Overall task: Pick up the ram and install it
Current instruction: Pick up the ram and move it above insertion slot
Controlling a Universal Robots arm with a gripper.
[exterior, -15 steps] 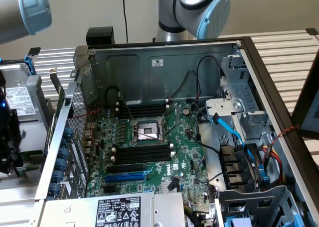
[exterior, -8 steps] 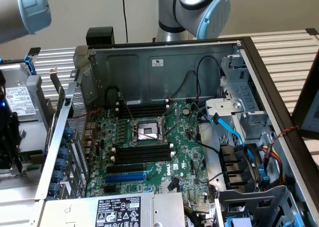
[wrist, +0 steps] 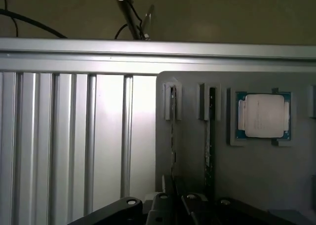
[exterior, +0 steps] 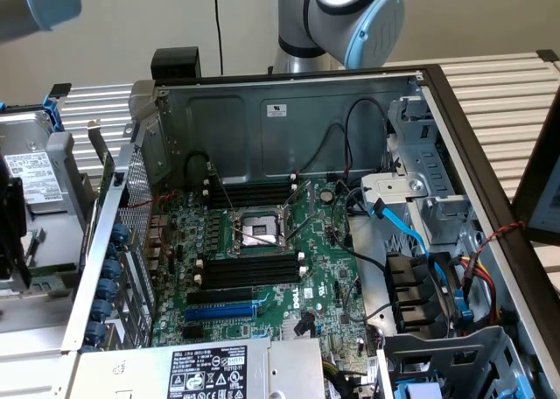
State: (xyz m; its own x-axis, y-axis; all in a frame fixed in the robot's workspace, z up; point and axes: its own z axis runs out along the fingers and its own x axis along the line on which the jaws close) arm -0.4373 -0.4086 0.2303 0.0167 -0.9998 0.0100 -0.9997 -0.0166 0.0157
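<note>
The ram (wrist: 173, 131) stands on edge in a slot of a grey holder (wrist: 276, 175), seen as a thin strip. My gripper (wrist: 176, 188) sits over its near end, and the dark fingers (wrist: 170, 184) look closed tight against its sides. A second green stick (wrist: 211, 136) stands in the neighbouring slot, apart from the fingers. In the exterior view the open computer case shows bare black memory slots (exterior: 249, 268) beside the processor socket (exterior: 260, 228), with another bank of black slots (exterior: 249, 192) behind it.
A processor chip (wrist: 261, 115) lies in a pocket of the holder beside the sticks. Ribbed aluminium table (wrist: 64, 136) borders the holder. In the case, a blue slot (exterior: 223, 311), loose cables (exterior: 411, 233) and tall metal walls (exterior: 289, 128) surround the board. A drive cage (exterior: 35, 180) stands at the exterior view's right.
</note>
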